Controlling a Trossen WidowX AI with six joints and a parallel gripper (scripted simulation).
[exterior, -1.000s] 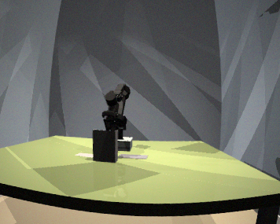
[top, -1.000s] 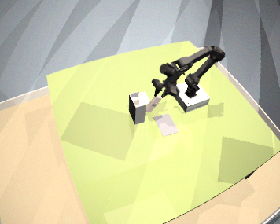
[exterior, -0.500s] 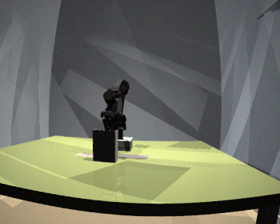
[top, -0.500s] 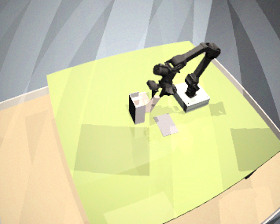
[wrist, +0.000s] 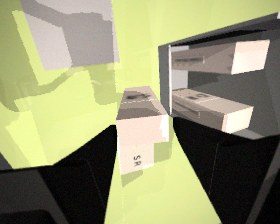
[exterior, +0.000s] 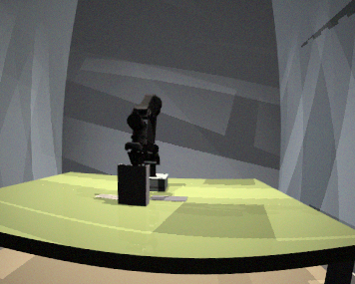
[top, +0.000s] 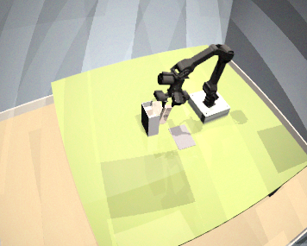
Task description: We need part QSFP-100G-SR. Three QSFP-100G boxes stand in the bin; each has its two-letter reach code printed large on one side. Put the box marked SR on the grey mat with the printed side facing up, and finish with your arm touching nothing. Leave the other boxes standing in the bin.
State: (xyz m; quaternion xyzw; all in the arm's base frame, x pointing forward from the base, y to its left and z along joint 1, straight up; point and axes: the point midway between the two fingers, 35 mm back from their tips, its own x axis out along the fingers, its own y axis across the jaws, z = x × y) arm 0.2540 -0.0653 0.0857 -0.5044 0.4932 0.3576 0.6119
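Box, slim, pale pink and cardboard-like (top: 166, 115) (wrist: 142, 128), sits outside the open-topped grey bin (top: 152, 126) (exterior: 133, 185) (wrist: 164, 80), off the flat grey mat (top: 182, 137) (exterior: 173, 198) (wrist: 90, 35) — likely my SR part. My black pincer (top: 166, 104) (wrist: 144, 125) is closed around it, holding it — "SR" shows below, on what surface I can't tell.

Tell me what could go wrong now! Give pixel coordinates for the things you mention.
The open gripper (top: 163, 103) (wrist: 144, 125) might bump the box (top: 166, 114) (wrist: 142, 129) between its fingers and tip it over. A finger is near the bin (top: 153, 126) (exterior: 133, 185) (wrist: 164, 80), so it could knock that too. If it leaves now, the box probably won't be on the grey mat (top: 182, 136) (exterior: 175, 198) (wrist: 92, 40).
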